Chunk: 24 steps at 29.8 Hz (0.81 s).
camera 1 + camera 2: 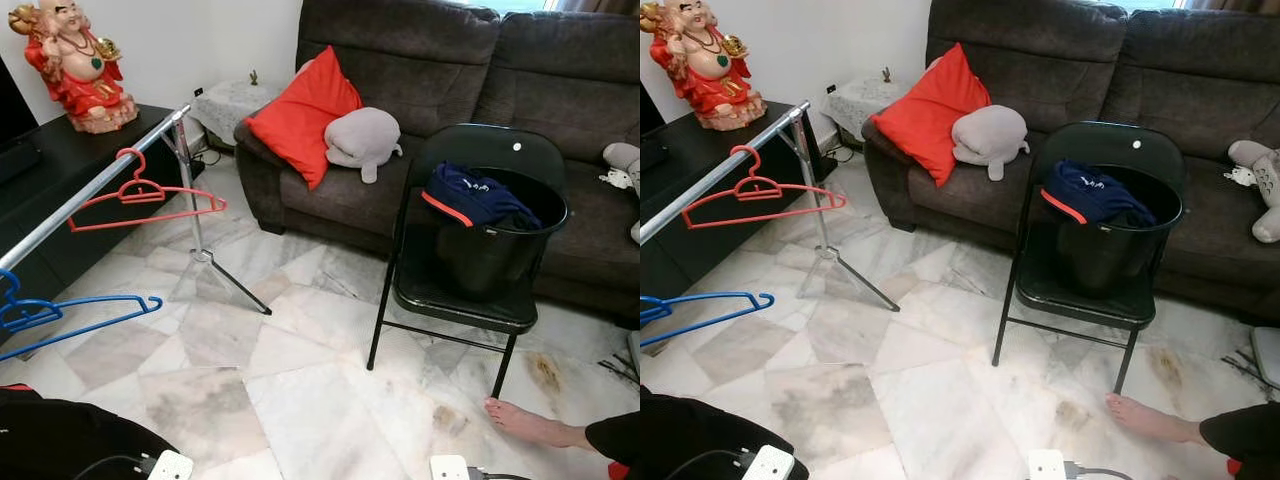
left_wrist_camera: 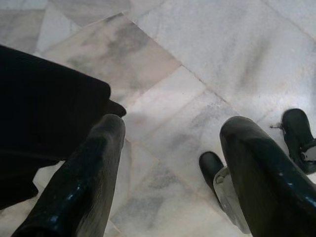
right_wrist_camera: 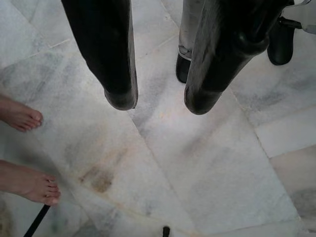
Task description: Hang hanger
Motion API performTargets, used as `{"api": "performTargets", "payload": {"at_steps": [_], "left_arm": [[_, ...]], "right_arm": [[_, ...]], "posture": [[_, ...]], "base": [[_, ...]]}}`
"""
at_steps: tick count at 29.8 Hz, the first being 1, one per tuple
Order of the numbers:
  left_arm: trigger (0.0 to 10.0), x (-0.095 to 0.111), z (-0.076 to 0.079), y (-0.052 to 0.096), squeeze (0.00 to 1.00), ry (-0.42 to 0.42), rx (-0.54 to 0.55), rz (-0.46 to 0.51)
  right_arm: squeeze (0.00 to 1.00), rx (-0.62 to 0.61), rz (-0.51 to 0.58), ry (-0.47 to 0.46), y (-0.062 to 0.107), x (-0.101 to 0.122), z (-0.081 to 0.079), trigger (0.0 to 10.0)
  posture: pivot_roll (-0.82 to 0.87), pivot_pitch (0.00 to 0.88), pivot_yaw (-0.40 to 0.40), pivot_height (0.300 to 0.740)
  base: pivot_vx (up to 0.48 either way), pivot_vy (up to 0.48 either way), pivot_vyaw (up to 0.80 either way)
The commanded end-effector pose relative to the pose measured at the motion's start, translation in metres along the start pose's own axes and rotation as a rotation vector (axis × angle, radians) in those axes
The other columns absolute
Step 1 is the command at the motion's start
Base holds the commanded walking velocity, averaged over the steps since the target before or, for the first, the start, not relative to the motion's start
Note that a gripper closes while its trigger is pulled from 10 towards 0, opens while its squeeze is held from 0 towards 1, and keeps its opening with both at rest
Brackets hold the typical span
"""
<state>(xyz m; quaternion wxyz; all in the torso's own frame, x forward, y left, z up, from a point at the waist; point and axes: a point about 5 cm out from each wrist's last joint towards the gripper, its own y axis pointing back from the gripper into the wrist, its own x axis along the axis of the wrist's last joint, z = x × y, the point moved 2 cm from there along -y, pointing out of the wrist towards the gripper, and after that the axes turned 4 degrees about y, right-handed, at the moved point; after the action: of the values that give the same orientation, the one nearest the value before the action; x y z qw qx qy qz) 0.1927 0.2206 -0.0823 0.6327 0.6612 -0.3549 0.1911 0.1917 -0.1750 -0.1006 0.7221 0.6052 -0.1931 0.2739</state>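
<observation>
Two hangers already hang on the silver clothes rail (image 1: 95,185) at the robot's left: a red hanger (image 1: 150,200) further along, near the rail's tripod leg (image 1: 205,255), and a blue hanger (image 1: 60,315) nearer the robot. No hanger is in either gripper. The left gripper (image 2: 170,168) hangs low over the marble floor (image 1: 300,400), fingers apart w/ nothing between them. The right gripper (image 3: 155,98) likewise points at the floor, fingers parted and empty, w/ a person's bare feet (image 3: 24,182) nearby.

Straight ahead, a black folding chair (image 1: 460,300) carries a black basket (image 1: 500,250) w/ navy clothing (image 1: 470,195) on top; whether another hanger lies in there can't be told. Behind it: dark sofa (image 1: 420,60), red cushion (image 1: 300,115), grey plush (image 1: 362,138). A red figurine (image 1: 75,65) sits on the black cabinet (image 1: 70,150) beyond the rail.

Judgement: these look like thin plastic hangers, so light, fairly stiff but w/ some flex, smooth and a bit slippery btwn hard fingers. Best hold is prob. the neck just below the hook, or the shoulder arm close to it, leaving the hook free to drop over the rail. Gripping far out on an arm would let it swing and twist.
</observation>
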Motion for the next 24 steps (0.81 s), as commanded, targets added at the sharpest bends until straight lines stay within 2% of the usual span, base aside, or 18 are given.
{"api": "performTargets", "payload": {"at_steps": [1, 6, 7, 10, 14, 24], "left_arm": [[10.0, -0.01, 0.0, 0.002, 0.0, 0.007, 0.013, -0.042], [10.0, -0.016, 0.0, 0.003, 0.0, 0.041, 0.042, -0.072], [10.0, -0.017, -0.002, 0.004, 0.0, 0.082, 0.057, -0.062], [10.0, -0.019, -0.007, 0.005, 0.0, 0.113, 0.084, -0.06], [10.0, -0.03, -0.003, 0.008, 0.0, 0.093, 0.07, -0.113], [10.0, -0.022, 0.0, 0.004, 0.0, 0.11, 0.059, -0.085]], "right_arm": [[0.0, 0.001, -0.003, -0.005, 0.001, -0.003, 0.0, 10.0], [0.0, 0.001, -0.006, -0.003, 0.001, -0.005, 0.0, 10.0], [0.0, 0.001, -0.008, 0.0, 0.001, -0.005, 0.0, 10.0], [0.0, 0.002, -0.003, 0.005, 0.001, -0.004, 0.001, 10.0], [0.0, 0.005, -0.002, 0.021, 0.001, -0.003, 0.002, 10.0], [0.0, -0.004, -0.001, 0.051, 0.0, -0.004, 0.011, 10.0]], "posture": [[0.05, 0.068, 0.007, 0.74], [0.04, 0.058, 0.003, 0.74], [0.03, 0.055, 0.006, 0.74], [0.03, 0.052, -0.002, 0.74], [0.02, 0.047, -0.005, 0.74], [0.01, 0.038, -0.03, 0.74]], "base": [[0.0, 0.0, 0.0], [0.0, 0.0, 0.0], [0.0, 0.0, 0.0], [0.0, 0.0, 0.0], [0.0, 0.0, 0.0], [0.0, 0.0, 0.0]]}}
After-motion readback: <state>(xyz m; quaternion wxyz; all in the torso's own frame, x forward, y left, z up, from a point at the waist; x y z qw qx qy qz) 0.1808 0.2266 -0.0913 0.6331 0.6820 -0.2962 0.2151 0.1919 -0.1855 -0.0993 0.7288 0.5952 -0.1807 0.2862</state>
